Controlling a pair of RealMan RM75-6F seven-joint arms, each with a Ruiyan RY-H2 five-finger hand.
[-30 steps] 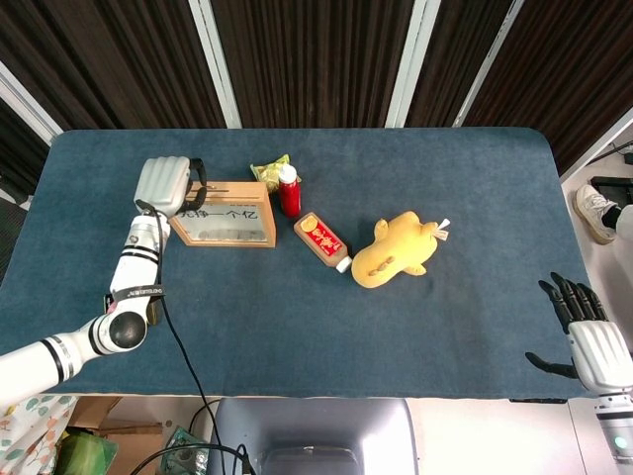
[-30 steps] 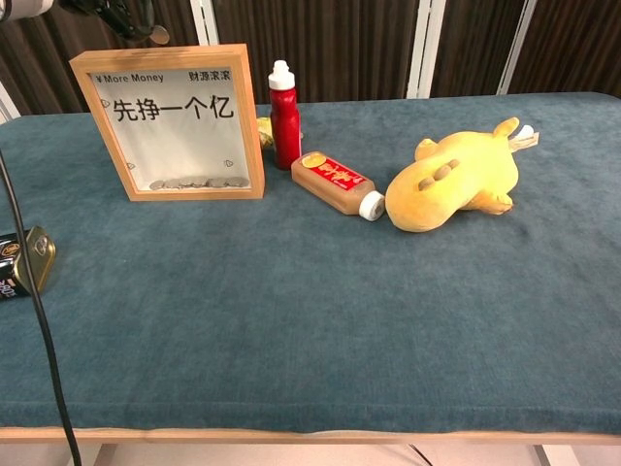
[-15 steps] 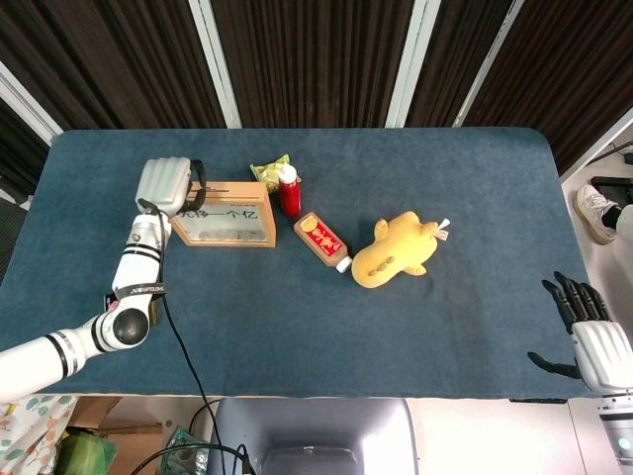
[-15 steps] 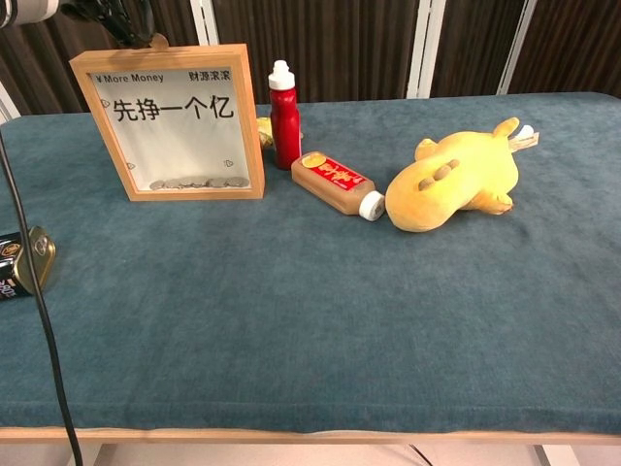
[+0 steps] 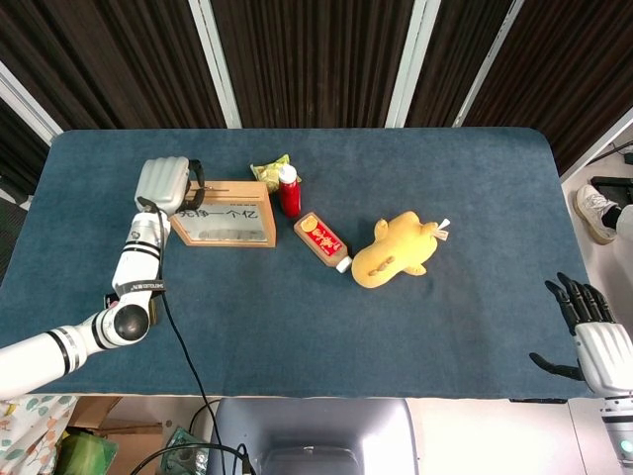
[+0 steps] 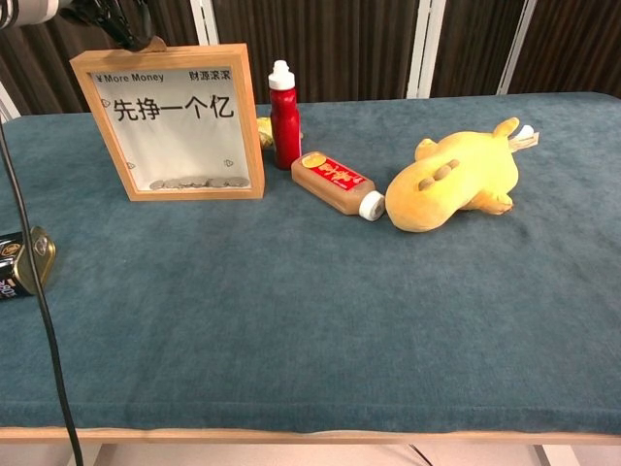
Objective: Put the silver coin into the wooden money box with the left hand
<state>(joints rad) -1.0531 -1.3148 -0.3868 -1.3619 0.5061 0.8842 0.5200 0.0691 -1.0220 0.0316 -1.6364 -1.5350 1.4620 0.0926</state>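
The wooden money box (image 5: 224, 214) stands upright at the table's left, its glass front (image 6: 175, 121) printed with black characters, and several coins (image 6: 194, 183) lie at its bottom. My left hand (image 5: 163, 184) hovers over the box's top left corner. In the chest view its dark fingertips (image 6: 124, 23) reach down to the top edge. They pinch the silver coin (image 6: 154, 43), of which only a sliver shows at the rim. My right hand (image 5: 593, 339) hangs beyond the table's near right corner, fingers spread and holding nothing.
A red bottle (image 6: 284, 115) and a green packet (image 5: 269, 170) stand just right of the box. A brown bottle (image 6: 337, 183) lies on its side next to a yellow plush toy (image 6: 456, 183). A tin can (image 6: 25, 260) sits at the left edge. A black cable (image 6: 39, 320) hangs from my left arm.
The left hand has sunk a little, bringing the coin from just above the box down onto its top edge. The right hand has drifted slightly toward the lower right.
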